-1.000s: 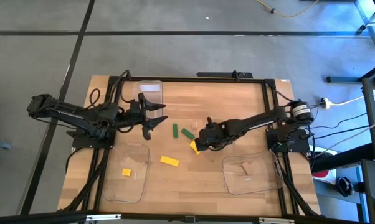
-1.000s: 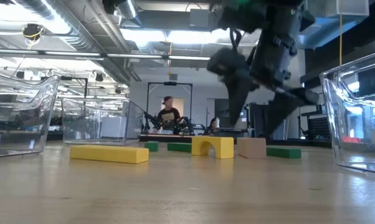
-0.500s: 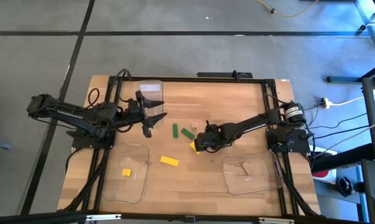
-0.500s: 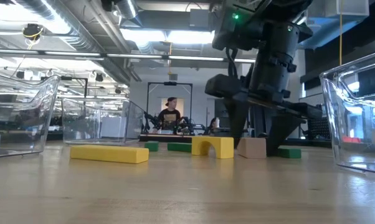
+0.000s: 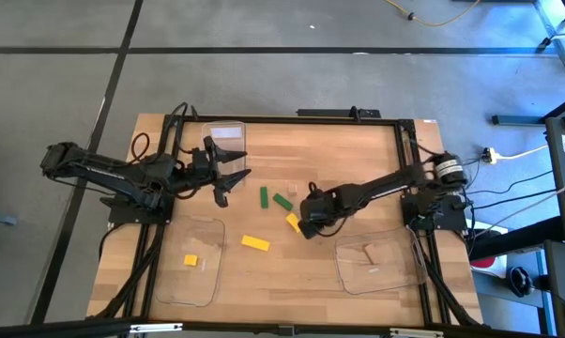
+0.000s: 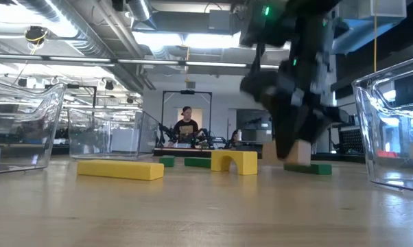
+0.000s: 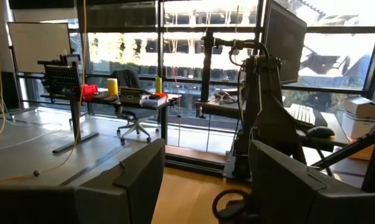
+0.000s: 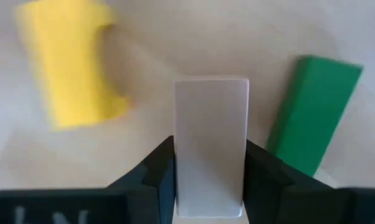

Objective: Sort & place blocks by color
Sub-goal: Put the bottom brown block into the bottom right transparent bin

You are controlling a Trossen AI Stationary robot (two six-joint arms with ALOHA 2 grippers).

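Now that my right gripper (image 8: pixel 209 186) has clamped the tan block (image 8: pixel 211 143) and raised it off the desk's middle, where it sat moments ago, it can go to a tray. My left gripper (image 5: pixel 228 172) waits spread near the far-left corner.

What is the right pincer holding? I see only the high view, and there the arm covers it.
Observer: In the right wrist view, the right pincer is shut on a tan block.
Operator: Does this block rest on the table?
Observer: No. In the low view it hangs just clear of the table, close to a green block.
Operator: And is the left pincer holding something?
Observer: The left wrist view shows the left pincer open, with nothing between its fingers.
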